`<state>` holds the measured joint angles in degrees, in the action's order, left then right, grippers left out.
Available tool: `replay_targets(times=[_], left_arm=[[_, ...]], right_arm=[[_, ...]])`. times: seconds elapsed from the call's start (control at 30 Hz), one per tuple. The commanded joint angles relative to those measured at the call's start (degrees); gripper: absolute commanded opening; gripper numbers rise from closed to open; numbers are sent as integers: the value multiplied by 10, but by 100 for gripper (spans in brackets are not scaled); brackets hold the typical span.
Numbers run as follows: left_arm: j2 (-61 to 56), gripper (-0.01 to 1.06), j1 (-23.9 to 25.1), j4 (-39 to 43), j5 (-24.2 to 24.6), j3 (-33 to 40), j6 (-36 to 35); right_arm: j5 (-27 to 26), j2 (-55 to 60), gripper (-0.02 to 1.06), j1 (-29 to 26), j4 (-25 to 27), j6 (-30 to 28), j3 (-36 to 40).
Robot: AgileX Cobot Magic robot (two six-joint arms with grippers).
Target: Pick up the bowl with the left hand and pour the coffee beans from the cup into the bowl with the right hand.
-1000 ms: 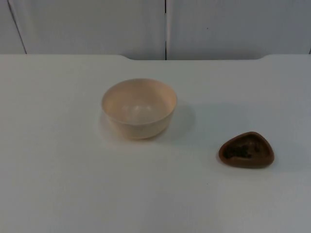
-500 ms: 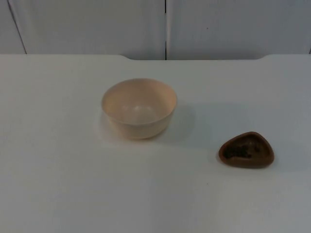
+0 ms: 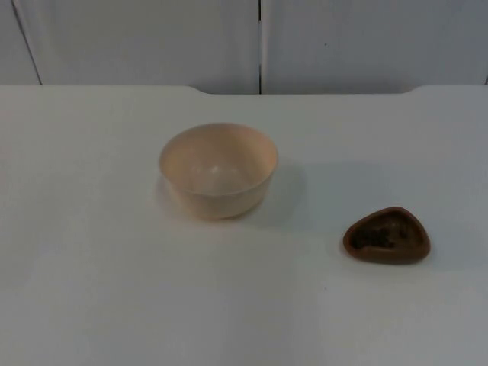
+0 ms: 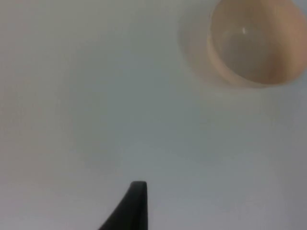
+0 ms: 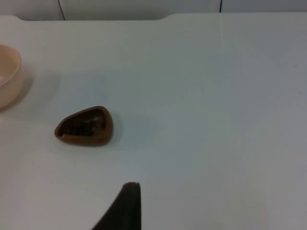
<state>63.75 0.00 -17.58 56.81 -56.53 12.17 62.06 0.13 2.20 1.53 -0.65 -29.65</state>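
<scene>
Bowl [image 3: 218, 169] upright, well apart from cup [image 3: 386, 235] of beans

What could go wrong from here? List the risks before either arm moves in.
1. The cup is low and wedge-shaped with an open top, so the right gripper may grip it badly and spill the coffee beans onto the table.
2. The bowl has smooth, rounded walls; the left gripper's fingers could slip off its rim.
3. Bowl and cup stand apart, so a pour that starts early would miss.
</scene>
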Motion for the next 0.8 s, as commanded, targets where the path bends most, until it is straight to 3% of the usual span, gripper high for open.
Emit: replay_targets(times=[0.0,0.53,0.77], left_arm=[[10,100,0,-11,-7,-4,6],[79,100,-1,-31,-39,-4,11],[125,100,-48,-32,-75,-4,13]], right_arm=[[-3,-1,105,-3,1,-2,1],[-3,-1,105,-3,3,-2,1],[-3,-1,105,-3,3,-2,1]])
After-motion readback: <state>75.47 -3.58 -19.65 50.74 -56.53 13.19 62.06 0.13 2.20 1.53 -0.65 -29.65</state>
